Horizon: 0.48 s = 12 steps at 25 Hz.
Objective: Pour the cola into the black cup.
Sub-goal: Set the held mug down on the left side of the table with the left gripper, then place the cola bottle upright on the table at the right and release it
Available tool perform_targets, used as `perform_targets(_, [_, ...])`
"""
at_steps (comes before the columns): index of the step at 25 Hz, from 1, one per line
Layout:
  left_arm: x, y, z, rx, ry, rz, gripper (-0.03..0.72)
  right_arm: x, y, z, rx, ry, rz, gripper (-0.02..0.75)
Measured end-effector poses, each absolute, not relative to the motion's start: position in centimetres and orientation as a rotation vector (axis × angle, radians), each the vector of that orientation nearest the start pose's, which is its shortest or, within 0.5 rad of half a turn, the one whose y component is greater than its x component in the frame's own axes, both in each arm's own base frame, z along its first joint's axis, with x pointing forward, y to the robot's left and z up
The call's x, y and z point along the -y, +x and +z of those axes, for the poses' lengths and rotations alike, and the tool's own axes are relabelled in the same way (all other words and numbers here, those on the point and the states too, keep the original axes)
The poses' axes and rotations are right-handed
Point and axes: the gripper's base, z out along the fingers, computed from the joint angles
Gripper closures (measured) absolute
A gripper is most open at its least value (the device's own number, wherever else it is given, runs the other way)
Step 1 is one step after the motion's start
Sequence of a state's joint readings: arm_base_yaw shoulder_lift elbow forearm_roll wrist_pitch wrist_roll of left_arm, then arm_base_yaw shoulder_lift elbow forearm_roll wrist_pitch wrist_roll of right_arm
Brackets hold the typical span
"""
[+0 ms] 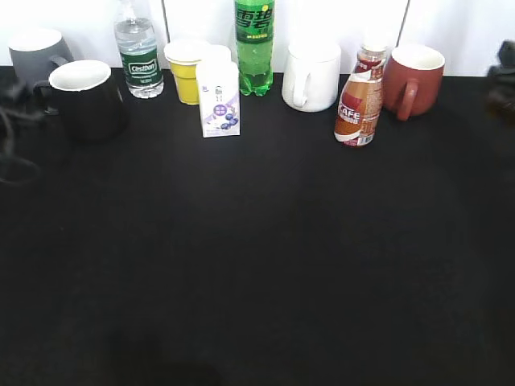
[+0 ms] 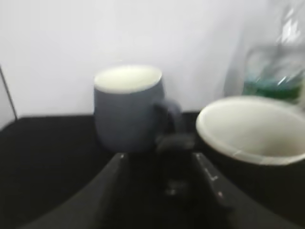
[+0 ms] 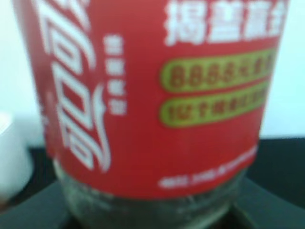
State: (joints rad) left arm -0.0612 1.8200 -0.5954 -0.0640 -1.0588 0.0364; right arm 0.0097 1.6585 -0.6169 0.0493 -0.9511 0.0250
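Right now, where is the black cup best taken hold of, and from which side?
Grip the black cup by its handle, coming level from the left of the exterior view. The handle points that way, and the upright body looks wide and glossy for the jaws.

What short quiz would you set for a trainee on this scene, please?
1. True or false: in the exterior view, the black cup stands left of the water bottle.
2. Which view shows the cola? A exterior, B left wrist, C right wrist.
3. Fill in: in the left wrist view, the mug behind the black cup is ___ in colour.
Key: 1 true; 2 C; 3 grey.
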Motion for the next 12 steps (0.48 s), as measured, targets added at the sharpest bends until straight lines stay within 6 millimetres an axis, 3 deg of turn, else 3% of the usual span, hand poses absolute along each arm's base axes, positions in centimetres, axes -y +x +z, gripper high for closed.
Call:
perform_targets(2, [1.9, 31.6, 18.5, -1.648, 0.038, -0.016, 0.365, 1.6, 33.6, 19.2, -1.582, 0.063, 0.033, 0.364])
perform_targets(5, [3.9, 30.3, 21.3, -1.651, 0.098, -0.075, 0.365, 1.9, 37.5, 15.2, -1.602, -0.010, 0.062, 0.364])
perform_targets(9, [6.7, 28.4, 24.0, -1.620, 0.183, -0.157, 0.365, 1.7, 40.1, 11.5, -1.589, -0.046, 0.095, 0.364])
perform_targets(11, [6.7, 28.1, 24.4, -1.626, 0.186, -0.159, 0.365, 1.7, 40.5, 11.0, -1.555, -0.053, 0.104, 0.353])
perform_targets(12, [6.7, 28.0, 24.4, -1.646, 0.189, -0.159, 0.365, 1.6, 40.5, 11.1, -1.550, -0.055, 0.105, 0.298])
